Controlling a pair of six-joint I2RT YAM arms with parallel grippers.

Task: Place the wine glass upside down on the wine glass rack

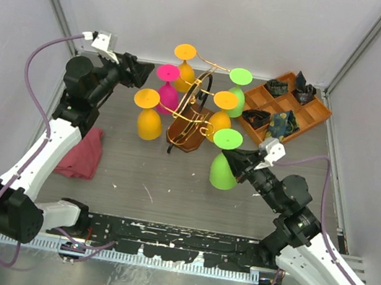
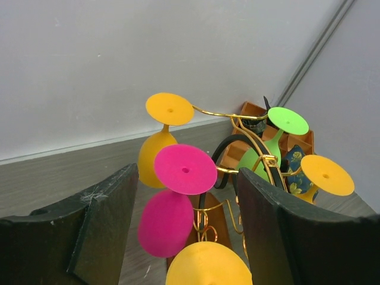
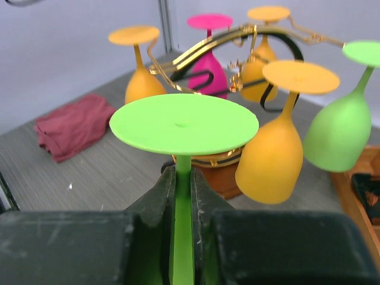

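Green wine glass (image 1: 223, 171) is inverted, foot up, just in front and to the right of the wine glass rack (image 1: 186, 133), clear of its gold wire arms, with the right gripper (image 1: 241, 160) clamped on its stem. Five other inverted goblets (three orange, one pink, one green) hang on the rack. Left gripper (image 1: 138, 70) hovers with jaws apart, just behind and left of the pink goblet (image 1: 167, 91).

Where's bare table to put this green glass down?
Bare table lies between the red cloth and the held green glass, in front of the rack. It is crowded around the rack's other glasses and by the orange tray.
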